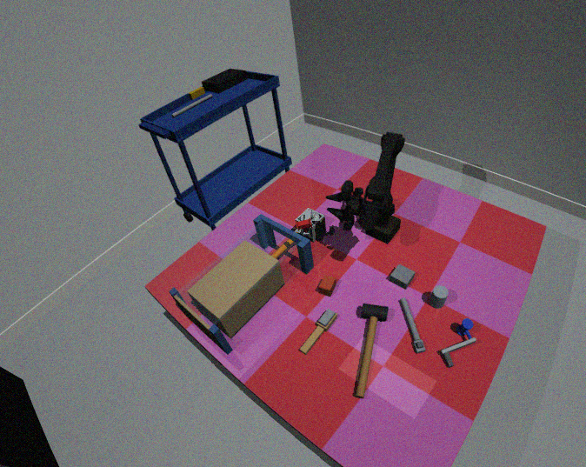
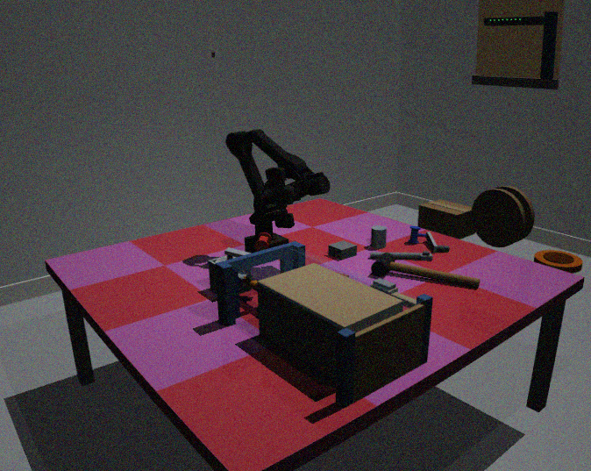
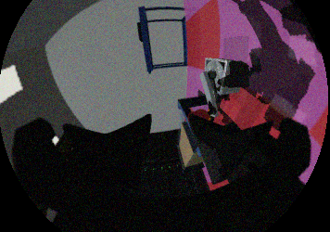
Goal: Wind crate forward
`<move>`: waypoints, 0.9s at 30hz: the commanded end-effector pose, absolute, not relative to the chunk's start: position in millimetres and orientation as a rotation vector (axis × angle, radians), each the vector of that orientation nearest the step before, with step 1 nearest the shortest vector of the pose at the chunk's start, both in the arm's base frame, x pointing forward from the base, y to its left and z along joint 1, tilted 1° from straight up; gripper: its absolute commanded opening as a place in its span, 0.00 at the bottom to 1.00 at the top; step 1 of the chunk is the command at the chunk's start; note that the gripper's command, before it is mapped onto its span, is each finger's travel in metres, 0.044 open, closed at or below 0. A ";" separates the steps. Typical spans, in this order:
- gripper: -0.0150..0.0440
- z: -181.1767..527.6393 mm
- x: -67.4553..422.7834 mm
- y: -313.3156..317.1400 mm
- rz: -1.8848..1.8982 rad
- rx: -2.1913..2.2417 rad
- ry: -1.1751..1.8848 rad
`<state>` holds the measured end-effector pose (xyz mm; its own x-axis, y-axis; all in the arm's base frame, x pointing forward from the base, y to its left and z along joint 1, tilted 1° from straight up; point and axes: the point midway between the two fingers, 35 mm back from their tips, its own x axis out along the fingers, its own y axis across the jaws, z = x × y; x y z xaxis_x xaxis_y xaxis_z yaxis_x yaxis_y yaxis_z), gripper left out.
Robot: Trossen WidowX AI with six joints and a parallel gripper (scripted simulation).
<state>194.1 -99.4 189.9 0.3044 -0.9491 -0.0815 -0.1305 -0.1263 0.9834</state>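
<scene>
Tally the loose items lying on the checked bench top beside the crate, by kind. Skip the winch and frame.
Blocks: 2, orange block, grey block
Cylinders: 1, grey cylinder
Wooden-handled tools: 2, mallet, small scraper
Grey metal bars: 2, straight bar, L-shaped bar
Spools: 0
Total: 7

Red-and-magenta checked bench [image 1: 480,237], tan crate [image 1: 236,284], blue cart [image 1: 225,105].
</scene>
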 end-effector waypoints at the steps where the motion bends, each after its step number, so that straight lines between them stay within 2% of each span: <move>1: 0.66 189.8 194.1 -99.4 -0.979 1.526 -1.034; 8: 0.66 189.8 194.1 -99.4 -0.979 1.526 -1.034; 16: 1.00 188.6 216.6 -130.0 -1.461 1.436 -0.696; 27: 1.00 193.8 230.1 -178.6 -1.925 1.561 0.032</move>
